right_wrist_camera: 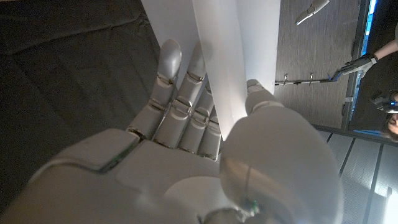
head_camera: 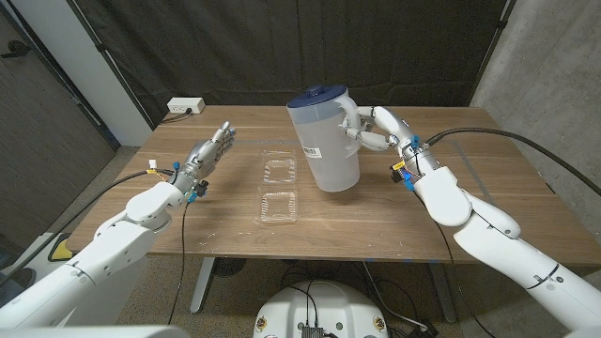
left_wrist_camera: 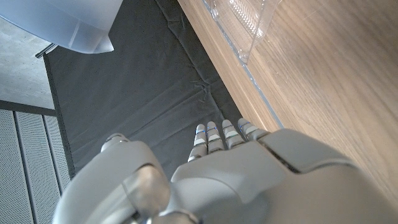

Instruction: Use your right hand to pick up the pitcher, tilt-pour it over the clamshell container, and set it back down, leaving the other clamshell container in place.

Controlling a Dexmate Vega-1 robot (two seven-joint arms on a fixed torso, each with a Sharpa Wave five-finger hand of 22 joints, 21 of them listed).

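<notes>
The wooden counter (head_camera: pixel 488 188) spans the middle of the head view. Just right of centre, the translucent pitcher (head_camera: pixel 325 141) with a dark blue lid (head_camera: pixel 317 95) is tilted slightly to the left, its base looking slightly raised off the counter. The right hand (head_camera: pixel 376 128) grips its handle (head_camera: pixel 348 115), fingers wrapped around. Left of the pitcher lies an opened clear clamshell container (head_camera: pixel 279 191). At centre left, the left hand (head_camera: pixel 208 150) holds nothing, fingers straight and close together. A white power strip (head_camera: pixel 185 107) lies at the upper left counter corner.

A lab test bay: black curtains (head_camera: pixel 282 47) behind a wooden table (head_camera: pixel 488 178), bare concrete wall (head_camera: pixel 554 66), power strip (head_camera: pixel 185 107).
</notes>
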